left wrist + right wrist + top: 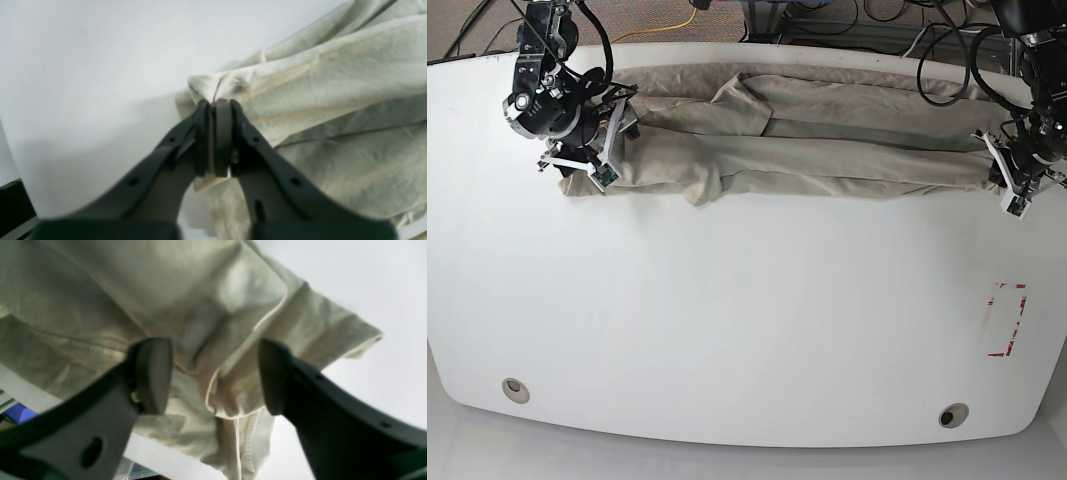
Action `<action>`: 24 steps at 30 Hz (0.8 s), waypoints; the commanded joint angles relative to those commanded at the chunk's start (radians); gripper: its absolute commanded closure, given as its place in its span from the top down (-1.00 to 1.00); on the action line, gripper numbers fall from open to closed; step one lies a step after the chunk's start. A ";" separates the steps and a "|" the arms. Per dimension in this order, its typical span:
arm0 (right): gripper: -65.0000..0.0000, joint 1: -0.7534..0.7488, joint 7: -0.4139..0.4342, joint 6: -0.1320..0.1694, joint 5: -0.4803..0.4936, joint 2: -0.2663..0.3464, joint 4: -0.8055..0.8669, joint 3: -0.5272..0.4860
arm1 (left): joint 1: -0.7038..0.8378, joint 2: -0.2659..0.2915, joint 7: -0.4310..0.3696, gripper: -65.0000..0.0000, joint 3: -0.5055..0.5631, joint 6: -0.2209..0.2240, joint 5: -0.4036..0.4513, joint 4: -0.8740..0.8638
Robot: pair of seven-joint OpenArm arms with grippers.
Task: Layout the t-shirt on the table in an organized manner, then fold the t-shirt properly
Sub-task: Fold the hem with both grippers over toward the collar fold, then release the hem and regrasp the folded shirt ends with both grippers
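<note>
Right gripper (597, 150) covers the t-shirt (807, 140)'s nine-o'clock end in the base view, both wrist views run blurred, cloth cropped at frame edges.

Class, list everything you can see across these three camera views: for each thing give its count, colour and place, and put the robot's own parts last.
t-shirt: one, beige, bunched in a long band across the far side of the table.
table: one, white, glossy, fills the base view.
grommet holes: two, round, near the front edge.
red tape rectangle: one, on the table's right side in the base view.
cables: several, dark plus one yellow, behind the table.
left gripper: one, black, shut on the t-shirt's end.
right gripper: one, black, open over the t-shirt.
</note>
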 joint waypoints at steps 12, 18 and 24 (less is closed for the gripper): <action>0.48 0.081 0.000 0.000 0.002 -0.012 0.000 0.064 | -0.025 -0.046 0.015 0.13 0.000 0.000 -0.003 0.012; 0.49 0.160 -0.002 0.000 0.002 -0.052 -0.002 0.060 | -0.087 -0.081 0.086 0.13 -0.002 0.000 -0.006 0.094; 0.50 0.173 -0.002 0.000 0.002 -0.095 -0.008 0.028 | -0.118 -0.081 0.150 0.13 0.000 0.000 -0.083 0.160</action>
